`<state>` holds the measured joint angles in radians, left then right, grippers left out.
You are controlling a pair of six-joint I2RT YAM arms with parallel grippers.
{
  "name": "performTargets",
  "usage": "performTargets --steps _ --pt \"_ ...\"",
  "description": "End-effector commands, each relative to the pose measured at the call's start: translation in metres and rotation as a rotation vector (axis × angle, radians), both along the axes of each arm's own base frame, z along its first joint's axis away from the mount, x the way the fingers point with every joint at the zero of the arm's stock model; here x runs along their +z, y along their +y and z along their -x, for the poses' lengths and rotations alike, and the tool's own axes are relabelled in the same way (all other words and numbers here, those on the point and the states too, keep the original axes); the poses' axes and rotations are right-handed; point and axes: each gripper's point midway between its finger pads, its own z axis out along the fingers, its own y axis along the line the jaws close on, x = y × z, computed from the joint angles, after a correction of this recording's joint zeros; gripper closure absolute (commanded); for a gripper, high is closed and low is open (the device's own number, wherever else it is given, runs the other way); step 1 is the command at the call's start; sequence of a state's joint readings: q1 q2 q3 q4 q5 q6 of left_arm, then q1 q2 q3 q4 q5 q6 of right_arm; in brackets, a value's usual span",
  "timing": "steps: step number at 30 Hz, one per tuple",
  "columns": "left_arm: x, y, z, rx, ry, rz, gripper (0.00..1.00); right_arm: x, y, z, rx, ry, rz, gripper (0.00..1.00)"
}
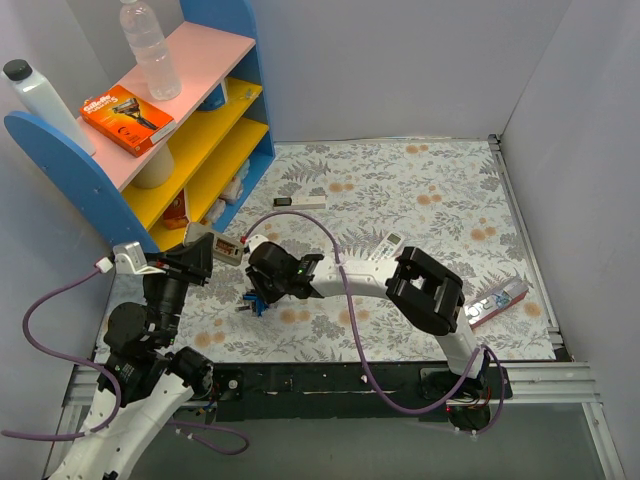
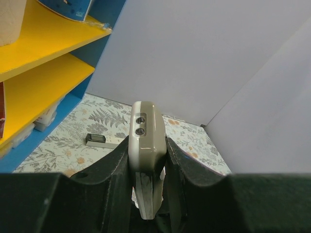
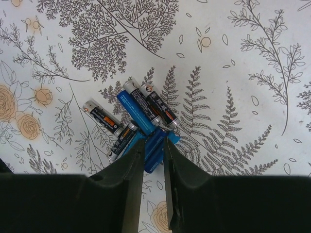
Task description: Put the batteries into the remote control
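Note:
My left gripper [image 1: 205, 256] is shut on the white remote control [image 1: 230, 250], held off the table by the shelf's foot. In the left wrist view the remote control [image 2: 145, 131] stands edge-on, clamped between both pads of the left gripper [image 2: 147, 144]. The batteries [image 3: 138, 114] lie in a small cluster on the floral mat, some blue, some dark. My right gripper [image 3: 154, 141] is down over the near end of the cluster, its fingers just above the batteries, with none between them. From above, the right gripper [image 1: 262, 292] hides most of the batteries [image 1: 252, 305].
A blue, yellow and pink shelf [image 1: 200, 130] stands at the back left, carrying a bottle [image 1: 150, 50] and an orange box [image 1: 127, 118]. A slimmer white remote [image 1: 382, 246], a white bar with a black end [image 1: 300, 203] and a red-and-white packet [image 1: 497, 300] lie on the mat.

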<state>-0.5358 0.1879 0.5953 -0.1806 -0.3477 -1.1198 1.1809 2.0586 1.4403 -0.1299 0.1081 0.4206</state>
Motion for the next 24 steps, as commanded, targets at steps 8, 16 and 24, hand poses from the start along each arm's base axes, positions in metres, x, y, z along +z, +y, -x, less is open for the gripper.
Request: performTargets --steps 8,16,24 --pt "-0.008 -0.001 -0.007 0.007 0.022 -0.018 1.0 0.001 0.002 -0.011 -0.045 -0.061 0.032 0.72" --pt "-0.008 -0.003 -0.008 -0.001 0.021 -0.023 1.0 -0.007 -0.004 -0.01 -0.04 -0.069 0.072 0.72" --pt "-0.009 -0.003 -0.009 -0.002 0.024 -0.027 1.0 -0.01 -0.013 -0.014 -0.052 -0.096 0.111 0.72"
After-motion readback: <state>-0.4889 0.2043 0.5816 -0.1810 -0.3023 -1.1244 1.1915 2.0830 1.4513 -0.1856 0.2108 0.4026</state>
